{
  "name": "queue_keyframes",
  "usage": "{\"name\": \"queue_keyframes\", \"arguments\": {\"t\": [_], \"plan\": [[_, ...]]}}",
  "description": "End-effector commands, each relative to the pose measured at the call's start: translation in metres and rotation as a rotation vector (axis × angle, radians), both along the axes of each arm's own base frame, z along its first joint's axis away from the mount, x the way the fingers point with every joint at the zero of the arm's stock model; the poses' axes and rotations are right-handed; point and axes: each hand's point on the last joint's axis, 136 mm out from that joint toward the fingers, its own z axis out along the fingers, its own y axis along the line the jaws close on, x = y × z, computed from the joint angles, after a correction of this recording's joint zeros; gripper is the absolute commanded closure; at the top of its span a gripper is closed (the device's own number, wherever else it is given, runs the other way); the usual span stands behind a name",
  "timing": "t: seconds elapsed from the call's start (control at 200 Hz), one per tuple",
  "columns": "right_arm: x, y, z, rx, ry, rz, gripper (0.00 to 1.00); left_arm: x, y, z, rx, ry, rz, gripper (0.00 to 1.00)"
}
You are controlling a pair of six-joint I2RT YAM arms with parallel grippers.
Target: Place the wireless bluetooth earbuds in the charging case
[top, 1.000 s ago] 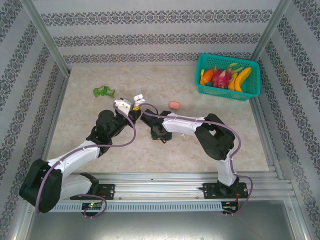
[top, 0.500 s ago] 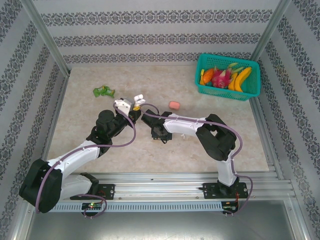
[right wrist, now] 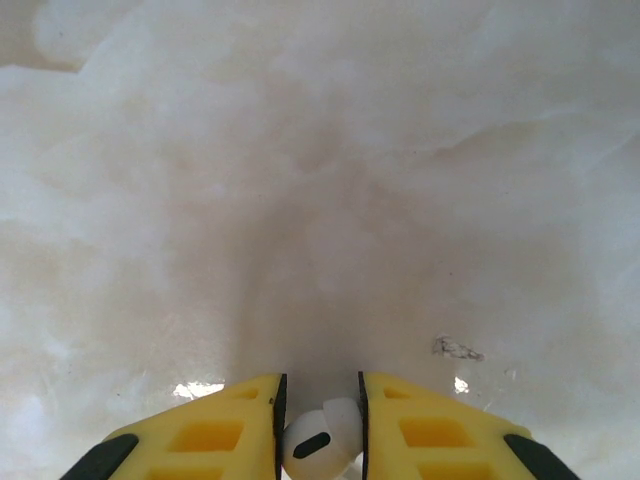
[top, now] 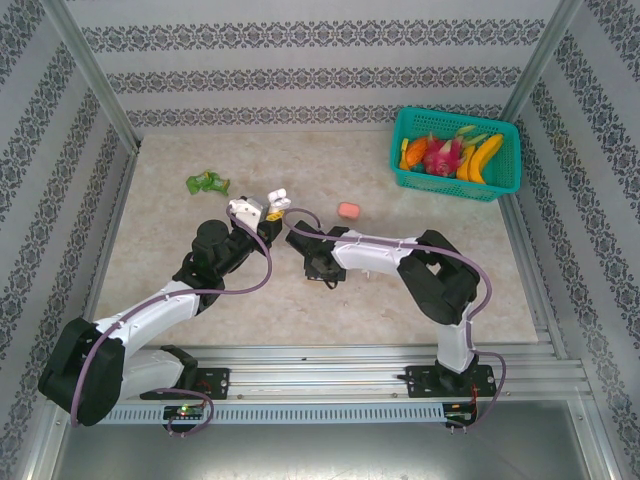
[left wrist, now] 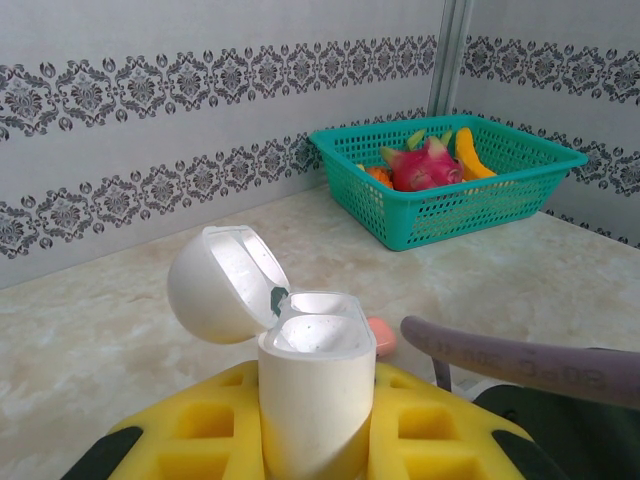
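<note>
Near mid-table, left gripper [left wrist: 315,425] closed tight on the white charging case [left wrist: 315,375], case upright, lid [left wrist: 222,283] swung open to the left in the wrist view, wells showing no bud. Right gripper [right wrist: 320,398] close beside it, pointing down at the marbled table [right wrist: 320,180]; yellow fingers [right wrist: 200,440] nearly together, pinching one white earbud [right wrist: 320,440] between them. Pink case [top: 348,210] lies just beyond; teal basket [top: 398,150] far right
</note>
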Motion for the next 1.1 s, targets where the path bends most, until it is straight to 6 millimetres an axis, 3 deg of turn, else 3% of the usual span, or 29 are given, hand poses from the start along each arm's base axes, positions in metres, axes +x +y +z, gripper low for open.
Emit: {"name": "queue_keyframes", "arguments": {"t": [0.0,0.22,0.505,0.799,1.094], "plan": [[0.003,-0.008,0.012,0.001,-0.052,-0.019,0.76,0.001,0.002,0.014,-0.025,-0.028,-0.001,1.0],[0.002,-0.02,0.033,0.04,-0.109,-0.043,0.77,0.002,0.001,0.019,-0.023,-0.036,-0.002,1.0],[0.008,-0.032,0.079,0.14,-0.219,-0.076,0.77,0.002,0.0,0.025,-0.026,-0.047,-0.006,1.0],[0.016,-0.039,0.15,0.285,-0.384,-0.087,0.77,-0.001,-0.001,0.021,-0.023,-0.043,-0.018,1.0],[0.026,-0.039,0.241,0.503,-0.591,-0.075,0.75,-0.014,-0.015,0.014,-0.038,-0.06,-0.128,1.0]]}}
